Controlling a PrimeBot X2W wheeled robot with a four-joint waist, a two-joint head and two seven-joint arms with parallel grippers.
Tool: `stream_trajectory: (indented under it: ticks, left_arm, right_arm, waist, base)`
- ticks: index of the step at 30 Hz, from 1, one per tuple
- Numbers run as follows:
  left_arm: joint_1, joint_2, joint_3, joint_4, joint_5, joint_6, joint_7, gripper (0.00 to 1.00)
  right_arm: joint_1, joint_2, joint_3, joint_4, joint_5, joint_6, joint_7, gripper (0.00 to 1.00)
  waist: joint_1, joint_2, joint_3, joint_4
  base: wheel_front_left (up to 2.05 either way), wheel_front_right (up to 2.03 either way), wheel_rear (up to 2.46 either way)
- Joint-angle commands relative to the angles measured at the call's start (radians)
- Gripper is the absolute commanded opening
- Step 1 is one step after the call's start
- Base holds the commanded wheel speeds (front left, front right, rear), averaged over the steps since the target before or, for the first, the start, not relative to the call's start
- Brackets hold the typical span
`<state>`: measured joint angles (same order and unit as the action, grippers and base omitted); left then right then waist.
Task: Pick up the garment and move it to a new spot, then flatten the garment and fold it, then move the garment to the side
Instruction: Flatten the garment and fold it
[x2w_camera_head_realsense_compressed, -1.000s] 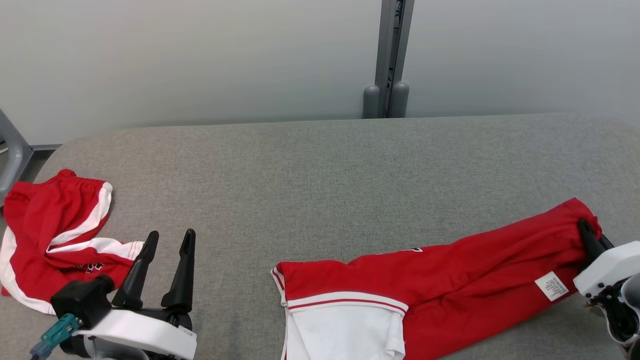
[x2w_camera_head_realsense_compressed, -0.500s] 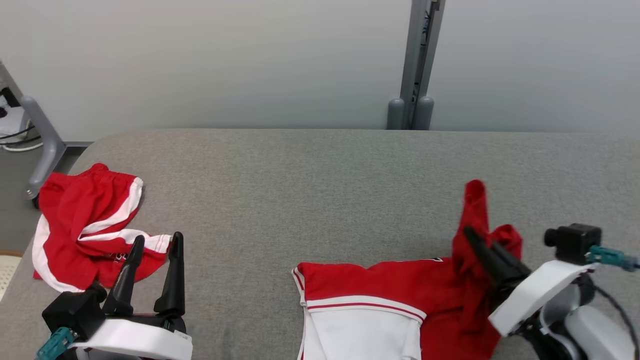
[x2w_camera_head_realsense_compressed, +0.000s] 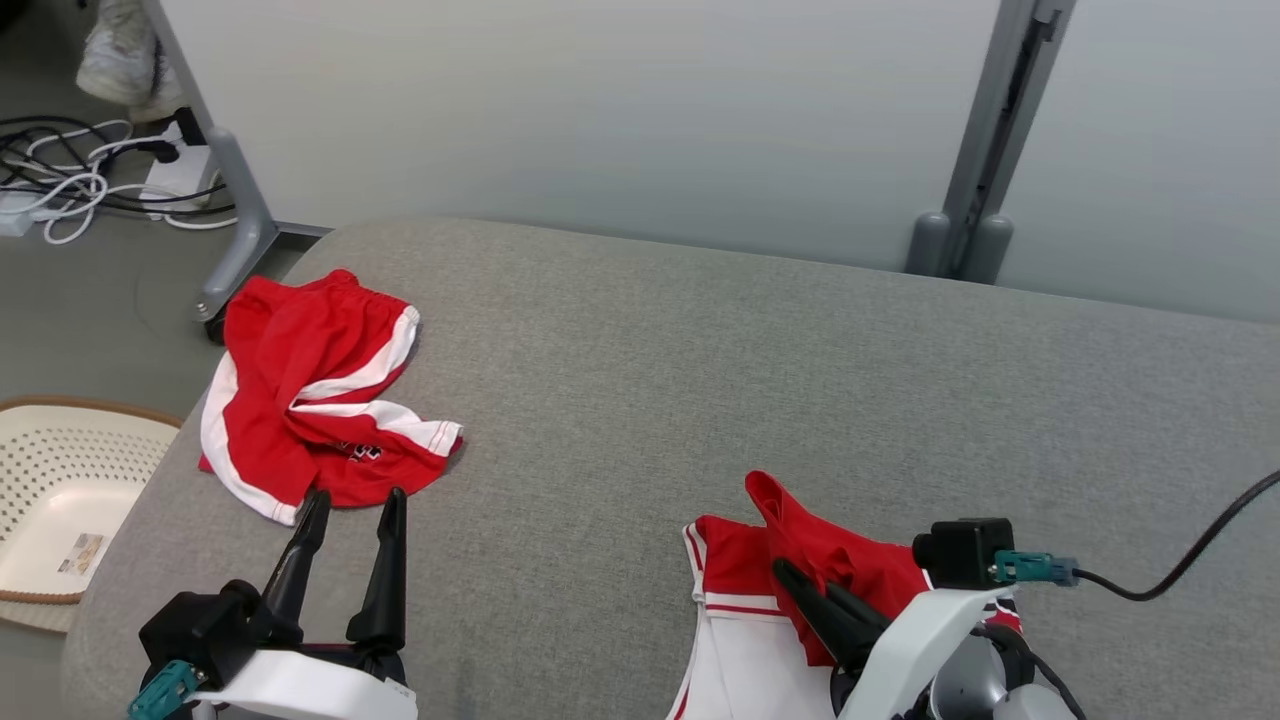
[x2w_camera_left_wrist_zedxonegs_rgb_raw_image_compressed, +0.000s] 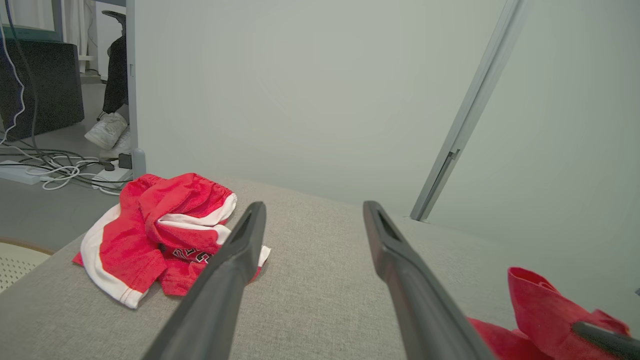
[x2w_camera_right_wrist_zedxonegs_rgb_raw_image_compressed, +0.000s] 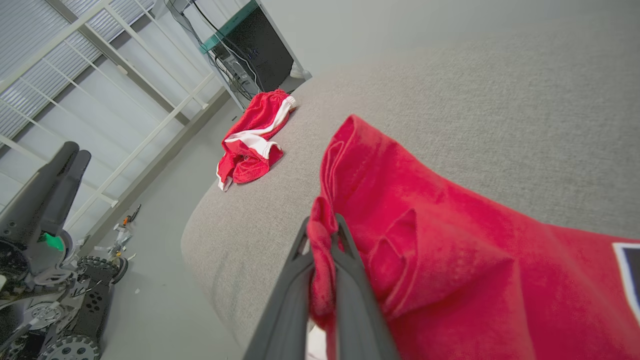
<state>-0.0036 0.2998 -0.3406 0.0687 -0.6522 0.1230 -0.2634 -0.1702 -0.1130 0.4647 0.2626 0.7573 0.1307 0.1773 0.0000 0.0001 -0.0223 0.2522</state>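
Note:
The garment (x2w_camera_head_realsense_compressed: 860, 565) is red with a white panel and lies at the front of the grey table (x2w_camera_head_realsense_compressed: 700, 350). My right gripper (x2w_camera_head_realsense_compressed: 802, 580) is shut on a bunched red edge, held up over the white panel. In the right wrist view, red cloth (x2w_camera_right_wrist_zedxonegs_rgb_raw_image_compressed: 440, 250) is pinched between the fingers of the right gripper (x2w_camera_right_wrist_zedxonegs_rgb_raw_image_compressed: 322, 225). My left gripper (x2w_camera_head_realsense_compressed: 358, 497) hovers open at the front left with nothing in it. The left wrist view shows that gripper (x2w_camera_left_wrist_zedxonegs_rgb_raw_image_compressed: 314, 206) open, with the lifted garment (x2w_camera_left_wrist_zedxonegs_rgb_raw_image_compressed: 540, 300) at the lower right.
A second red and white garment (x2w_camera_head_realsense_compressed: 310, 400) lies crumpled at the table's left end. Beside that end a cream perforated basket (x2w_camera_head_realsense_compressed: 90, 408) sits on the floor. Cables (x2w_camera_head_realsense_compressed: 70, 190) and a person's shoe (x2w_camera_left_wrist_zedxonegs_rgb_raw_image_compressed: 107, 130) lie further back. A grey partition post (x2w_camera_head_realsense_compressed: 960, 240) stands behind the table.
The head camera has turned left. My right gripper has carried the garment's right end up and leftward over the rest of it. The left gripper stays open.

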Motion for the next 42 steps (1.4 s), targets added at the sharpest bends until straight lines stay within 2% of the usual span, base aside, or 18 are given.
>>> stream_trajectory:
  ticks: [1, 5, 6, 8, 11, 17, 21, 25, 30, 36, 38, 40, 41, 42]
  left_arm:
    - [-0.014, 0.001, 0.001, 0.005, 0.004, -0.008, -0.001, 1.0]
    - [-0.024, -0.001, 0.001, 0.017, 0.003, -0.012, -0.001, 1.0]
    - [-0.026, -0.001, 0.001, 0.019, 0.003, -0.013, -0.001, 1.0]
    - [-0.027, 0.001, 0.005, 0.02, 0.003, -0.012, -0.001, 1.0]
    - [-0.024, 0.008, 0.014, 0.025, 0.0, -0.011, -0.001, 1.0]
    - [-0.015, 0.01, 0.02, 0.02, 0.004, -0.006, -0.001, 1.0]
    - [-0.008, 0.007, 0.023, 0.012, 0.007, -0.003, -0.001, 1.0]
    - [-0.003, -0.005, 0.026, 0.005, 0.014, -0.009, -0.001, 1.0]
    - [0.0, -0.014, 0.038, 0.004, 0.026, -0.017, -0.001, 1.0]
    - [-0.009, -0.023, 0.042, 0.015, 0.037, -0.027, -0.001, 1.0]
    - [-0.014, -0.027, 0.036, 0.021, 0.039, -0.032, -0.001, 1.0]
    - [-0.019, -0.029, 0.028, 0.028, 0.042, -0.037, 0.0, 1.0]
    - [-0.02, -0.027, 0.026, 0.031, 0.043, -0.039, 0.001, 1.0]
    - [-0.02, -0.026, 0.026, 0.034, 0.043, -0.039, 0.001, 1.0]
  right_arm:
    - [0.009, 0.005, -0.006, 0.015, -0.009, 0.0, 0.01, 0.0]
    - [0.002, 0.033, -0.023, 0.069, -0.033, 0.0, 0.023, 0.0]
    - [-0.002, 0.037, -0.023, 0.079, -0.037, 0.0, 0.025, 0.19]
    - [-0.007, 0.045, -0.02, 0.09, -0.038, 0.0, 0.029, 1.0]
    - [-0.015, 0.054, -0.007, 0.066, -0.019, 0.0, 0.03, 1.0]
    - [-0.007, 0.056, -0.034, -0.072, 0.065, 0.0, 0.017, 1.0]
    - [0.015, 0.013, -0.129, -0.185, 0.049, 0.0, 0.009, 1.0]
    - [0.043, -0.028, -0.252, -0.226, -0.016, 0.0, 0.024, 1.0]
    - [0.08, -0.038, -0.342, -0.191, -0.074, 0.0, 0.043, 1.0]
    - [0.084, -0.024, -0.294, -0.113, -0.087, 0.0, 0.056, 1.0]
    - [0.068, -0.046, -0.284, -0.065, -0.16, 0.0, 0.037, 1.0]
    - [0.052, -0.027, -0.289, -0.022, -0.201, 0.0, 0.01, 1.0]
    - [0.043, -0.02, -0.288, -0.007, -0.222, 0.0, -0.004, 0.75]
    - [0.038, -0.017, -0.282, 0.004, -0.239, 0.0, -0.015, 0.25]
  waist:
    - [0.0, -0.0001, 0.003, 0.025]
    - [0.0, -0.0001, 0.009, 0.046]
    - [0.0, -0.0001, 0.01, 0.048]
    - [0.0, -0.0001, 0.014, 0.049]
    - [0.0, -0.0001, 0.015, 0.037]
    - [0.0, -0.0001, 0.007, -0.012]
    - [0.0, -0.0001, 0.004, -0.057]
    - [0.0, -0.0001, 0.006, -0.088]
    - [0.0, -0.0001, 0.011, -0.11]
    - [0.0, -0.0001, 0.014, -0.115]
    - [0.0, -0.0001, 0.012, -0.11]
    - [0.0, -0.0001, 0.01, -0.098]
    - [0.0, -0.0001, 0.009, -0.091]
    - [0.0, -0.0001, 0.008, -0.085]
  base:
    - [0.0, 0.0, 0.0]
    - [0.0, 0.0, 0.0]
    - [0.0, 0.0, 0.0]
    - [0.0, 0.0, 0.0]
    - [0.0, 0.0, 0.0]
    - [0.0, 0.0, 0.0]
    - [0.0, 0.0, 0.0]
    - [0.0, 0.0, 0.0]
    - [0.0, 0.0, 0.0]
    - [0.0, 0.0, 0.0]
    - [0.0, 0.0, 0.0]
    - [0.0, 0.0, 0.0]
    - [0.0, 0.0, 0.0]
    - [0.0, 0.0, 0.0]
